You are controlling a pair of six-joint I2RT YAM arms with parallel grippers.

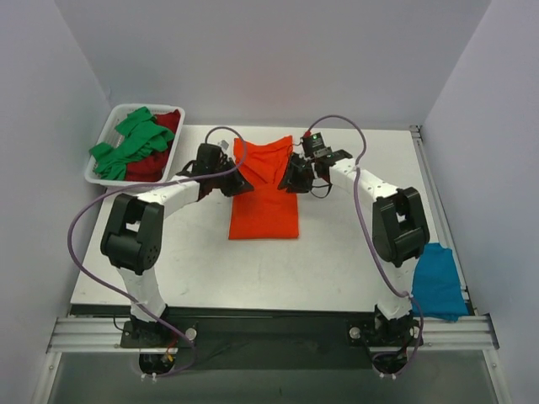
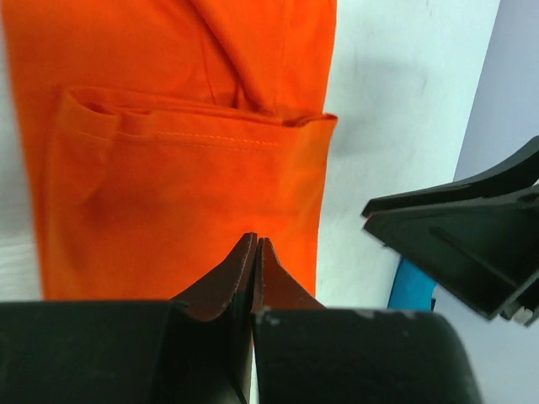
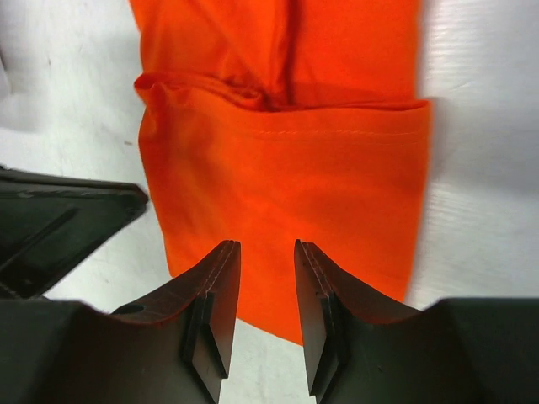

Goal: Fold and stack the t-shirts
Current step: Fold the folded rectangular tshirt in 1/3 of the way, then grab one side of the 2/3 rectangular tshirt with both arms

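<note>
We see the orange shirt [image 1: 265,189] as soft matt cloth with a stitched hem, like the green shirt [image 1: 135,143] and teal shirt [image 1: 438,282]. The tray [image 1: 103,128] looks like smooth white plastic. The bench [image 1: 253,269] is white, matt and faintly scuffed. The left end effector [image 2: 255,246] and right end effector [image 3: 265,252] look like matt black plastic, the left chipped.

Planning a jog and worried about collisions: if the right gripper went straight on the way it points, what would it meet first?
The orange t-shirt: the right gripper, jaws open, points at its folded-over part. How far off it is cannot be judged.
</note>
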